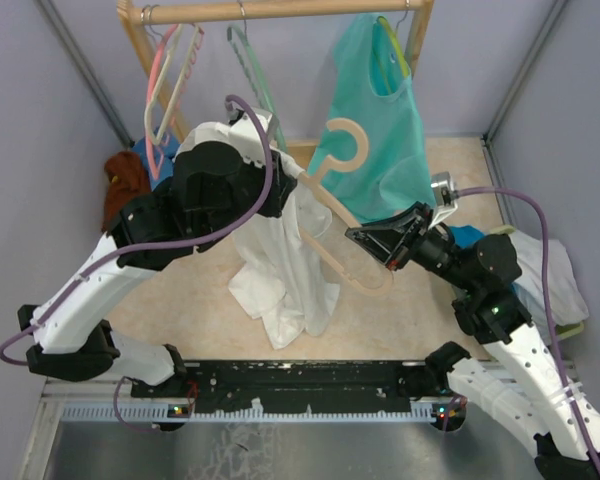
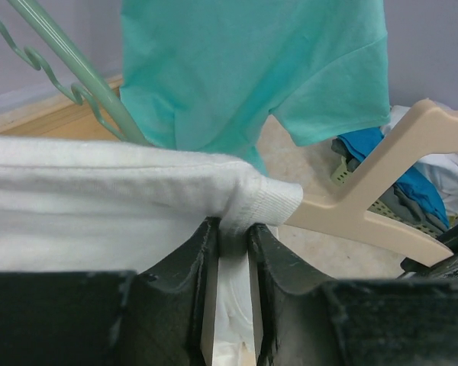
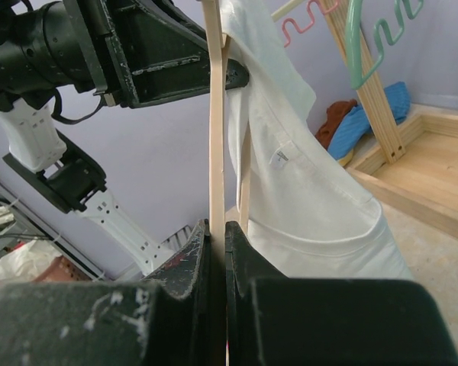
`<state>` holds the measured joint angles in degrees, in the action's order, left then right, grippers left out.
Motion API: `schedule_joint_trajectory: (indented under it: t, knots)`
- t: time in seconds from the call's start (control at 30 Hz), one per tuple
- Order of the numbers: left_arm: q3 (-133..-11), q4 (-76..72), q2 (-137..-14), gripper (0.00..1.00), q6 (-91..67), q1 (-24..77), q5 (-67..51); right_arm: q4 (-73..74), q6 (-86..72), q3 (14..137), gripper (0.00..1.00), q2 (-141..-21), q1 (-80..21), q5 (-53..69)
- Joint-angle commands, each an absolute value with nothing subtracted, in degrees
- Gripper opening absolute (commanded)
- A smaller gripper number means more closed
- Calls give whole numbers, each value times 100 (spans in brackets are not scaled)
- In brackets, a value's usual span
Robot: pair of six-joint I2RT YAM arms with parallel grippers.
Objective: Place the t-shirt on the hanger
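Left claw (image 2: 233, 238) pinching soft white cotton t-shirt (image 2: 99, 191), right claw (image 3: 217, 232) squeezing thick beige hanger (image 3: 216, 122), hanger end touching shirt.

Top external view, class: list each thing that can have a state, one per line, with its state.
t-shirt, lifted by its collar, hanging down, one hanger arm inside.
hanger, held tilted, partly in the t-shirt.
left gripper, shut on t-shirt.
right gripper, shut on hanger.
teal top, hanging up.
green hanger, hanging, bare.
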<state>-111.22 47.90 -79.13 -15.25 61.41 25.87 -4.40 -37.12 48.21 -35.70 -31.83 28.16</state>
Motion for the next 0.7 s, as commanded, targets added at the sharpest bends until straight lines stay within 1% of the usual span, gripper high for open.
schedule_joint_trajectory:
  t: [0.0, 0.07, 0.1, 0.23, 0.37, 0.67]
  knots:
    - [-11368, 4650, -7985, 24, -1474, 6196, 2508, -1134, -3678, 4850, 0, -3517, -3182, 2809]
    - [-11417, 4676, -7956, 18, -1531, 6195, 2447, -1117, -3650, 4828, 0, -3508, -3182, 2808]
    - [-11449, 4707, -7942, 17, -1555, 6194, 2417, -1112, -3648, 4817, 0, -3503, -3182, 2804]
    - [-11581, 4857, -7804, 16, -1661, 6195, 2355, -1081, -3631, 4775, 0, -3466, -3182, 2806]
    - [-11463, 4767, -7677, 14, -1721, 6194, 2134, -1157, -3678, 4739, 0, -3463, -3182, 2816]
    - [-11416, 4226, -7797, 13, -1879, 6194, 1032, -1336, -3808, 4755, 0, -3540, -3182, 2866]
